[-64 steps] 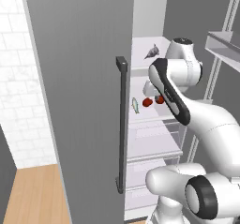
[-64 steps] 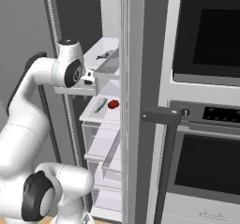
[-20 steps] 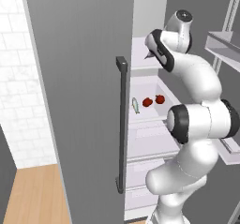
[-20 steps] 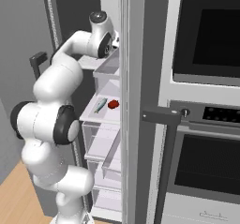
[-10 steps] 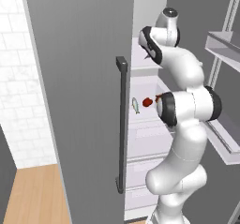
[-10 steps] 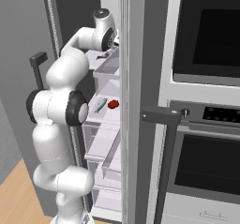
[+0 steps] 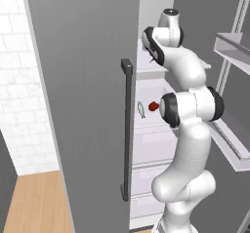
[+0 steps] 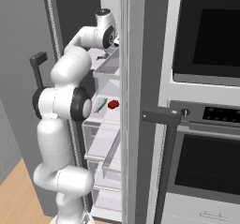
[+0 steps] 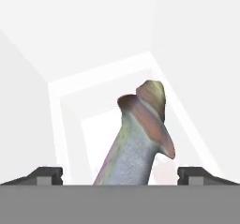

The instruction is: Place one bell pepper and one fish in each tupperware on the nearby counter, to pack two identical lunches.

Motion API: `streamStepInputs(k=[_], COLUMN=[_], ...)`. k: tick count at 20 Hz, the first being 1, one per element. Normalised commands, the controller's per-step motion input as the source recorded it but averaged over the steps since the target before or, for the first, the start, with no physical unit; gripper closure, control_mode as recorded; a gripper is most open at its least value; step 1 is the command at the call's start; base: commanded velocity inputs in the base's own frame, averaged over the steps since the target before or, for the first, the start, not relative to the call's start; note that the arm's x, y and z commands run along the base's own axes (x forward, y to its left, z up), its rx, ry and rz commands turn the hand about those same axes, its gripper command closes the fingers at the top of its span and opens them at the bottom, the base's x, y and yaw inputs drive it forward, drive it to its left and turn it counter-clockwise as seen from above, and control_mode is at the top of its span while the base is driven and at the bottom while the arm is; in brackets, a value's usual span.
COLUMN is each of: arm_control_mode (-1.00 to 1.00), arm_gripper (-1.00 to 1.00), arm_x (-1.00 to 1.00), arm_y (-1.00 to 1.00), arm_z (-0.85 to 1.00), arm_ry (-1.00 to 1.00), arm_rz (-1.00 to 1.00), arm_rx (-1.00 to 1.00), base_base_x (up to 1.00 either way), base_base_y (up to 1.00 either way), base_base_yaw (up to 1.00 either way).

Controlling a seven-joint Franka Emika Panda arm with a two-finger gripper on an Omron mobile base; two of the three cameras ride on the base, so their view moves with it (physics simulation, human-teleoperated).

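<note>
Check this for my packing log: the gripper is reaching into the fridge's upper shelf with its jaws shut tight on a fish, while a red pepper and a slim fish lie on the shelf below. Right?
Not quite. In the hand view the gripper is open: the fish stands between its spread fingertips, not clamped. The rest holds: the left base view shows the red pepper and slim fish on the lower shelf.

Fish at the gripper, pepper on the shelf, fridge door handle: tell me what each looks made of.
Fish: rendered flesh with a silvery-grey scaled body and a pinkish-brown tail fin, matte. Pepper: smooth red skin, too small to judge its gloss. Handle: dark grey bar, probably painted metal or plastic; small glints show on its top bracket.
</note>
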Motion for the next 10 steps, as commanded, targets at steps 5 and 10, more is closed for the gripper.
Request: streamStepInputs(k=[5, 10], arm_control_mode=[-1.00, -1.00], arm_gripper=[1.00, 1.00], arm_x=[0.00, 0.01], arm_y=[-0.01, 0.00], arm_z=[-0.43, -0.02], arm_ry=[0.05, -0.02], arm_rz=[-0.02, 0.00], arm_rx=[0.00, 0.00], base_base_x=[0.00, 0.00], base_base_y=[0.00, 0.00], base_base_yaw=[0.00, 0.00])
